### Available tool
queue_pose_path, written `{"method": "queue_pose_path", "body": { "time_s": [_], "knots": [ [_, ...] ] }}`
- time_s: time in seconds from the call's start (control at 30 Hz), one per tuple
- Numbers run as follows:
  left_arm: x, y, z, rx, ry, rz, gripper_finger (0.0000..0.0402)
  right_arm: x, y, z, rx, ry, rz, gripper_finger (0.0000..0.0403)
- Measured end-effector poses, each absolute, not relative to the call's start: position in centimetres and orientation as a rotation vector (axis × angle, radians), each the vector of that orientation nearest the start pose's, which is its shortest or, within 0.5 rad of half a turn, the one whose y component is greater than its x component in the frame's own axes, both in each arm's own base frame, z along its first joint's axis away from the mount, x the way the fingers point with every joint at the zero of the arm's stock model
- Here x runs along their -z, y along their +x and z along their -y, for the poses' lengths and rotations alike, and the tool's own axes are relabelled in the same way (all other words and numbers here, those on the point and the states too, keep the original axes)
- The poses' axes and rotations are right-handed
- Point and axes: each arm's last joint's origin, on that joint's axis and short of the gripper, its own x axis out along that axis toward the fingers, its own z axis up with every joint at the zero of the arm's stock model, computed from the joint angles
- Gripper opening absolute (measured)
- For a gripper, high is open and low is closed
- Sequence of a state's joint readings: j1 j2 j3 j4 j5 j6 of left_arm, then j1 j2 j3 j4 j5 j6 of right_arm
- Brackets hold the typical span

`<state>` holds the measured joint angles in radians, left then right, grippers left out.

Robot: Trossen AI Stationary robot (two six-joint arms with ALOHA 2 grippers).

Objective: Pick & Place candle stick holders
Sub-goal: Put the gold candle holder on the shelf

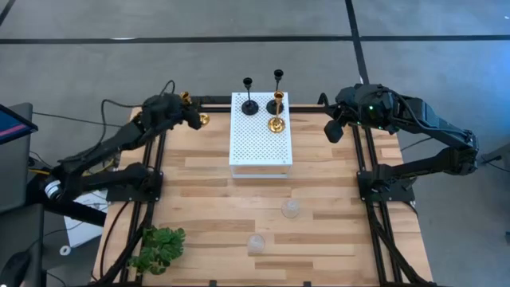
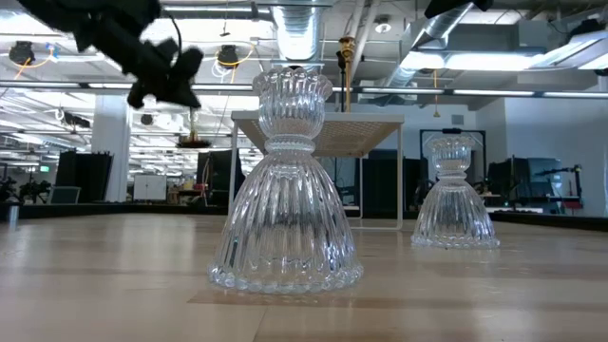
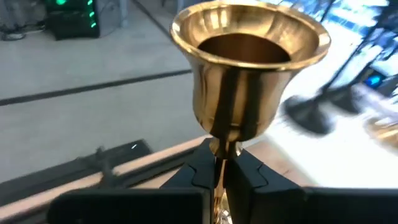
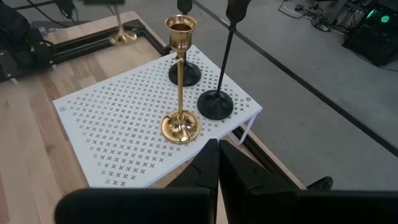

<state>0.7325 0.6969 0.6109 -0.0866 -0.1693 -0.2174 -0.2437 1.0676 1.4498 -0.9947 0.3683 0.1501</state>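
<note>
Left gripper [image 3: 219, 171] is pinching the stem of a shiny gold candle stick holder [image 1: 186, 99], carrying it beside the white perforated board [image 1: 259, 147], on your left arm's side. Right gripper [image 4: 217, 162] is waiting pressed together off the board's opposite side. You are likely delivering this holder onto the board; keep it upright and lower it clear of the gold holder [image 4: 180, 87] and two black ones already standing there.

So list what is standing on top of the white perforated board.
On the white perforated board stand three holders, all near its far edge: two black candle holders and one gold candle holder. The near part is bare. Nothing on top is hidden.
</note>
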Motion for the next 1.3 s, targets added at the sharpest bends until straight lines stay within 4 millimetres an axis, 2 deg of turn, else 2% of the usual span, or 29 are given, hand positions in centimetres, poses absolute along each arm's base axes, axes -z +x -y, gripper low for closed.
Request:
{"method": "queue_pose_path", "body": {
  "time_s": [0.2, 0.3, 0.43, 0.63, 0.83, 1.13, 1.3],
  "knots": [
    [-34.6, 12.6, -9.6, -0.803, -0.226, 0.01, 0.0013, -42.7, 16.7, 5.2, 0.638, 0.103, -0.574, 0.0],
    [-36.4, 14.0, -9.1, -0.742, -0.217, 0.023, 0.0013, -42.7, 16.7, 5.2, 0.64, 0.11, -0.572, 0.0],
    [-37.7, 16.7, -8.6, -0.676, -0.168, -0.017, 0.0013, -42.7, 16.7, 5.2, 0.64, 0.11, -0.572, 0.0],
    [-37.9, 21.6, -7.8, -0.604, -0.11, -0.113, 0.0013, -42.7, 16.7, 5.2, 0.64, 0.11, -0.572, 0.0],
    [-37.4, 25.0, -7.6, -0.609, -0.07, -0.172, 0.0013, -42.7, 16.7, 5.2, 0.64, 0.11, -0.572, 0.0],
    [-36.4, 27.7, -7.7, -0.618, -0.041, -0.174, 0.0013, -42.7, 16.7, 5.2, 0.64, 0.11, -0.572, 0.0],
    [-35.8, 28.4, -8.0, -0.66, -0.027, -0.189, 0.0013, -42.7, 16.7, 5.2, 0.64, 0.11, -0.572, 0.0]
  ]
}}
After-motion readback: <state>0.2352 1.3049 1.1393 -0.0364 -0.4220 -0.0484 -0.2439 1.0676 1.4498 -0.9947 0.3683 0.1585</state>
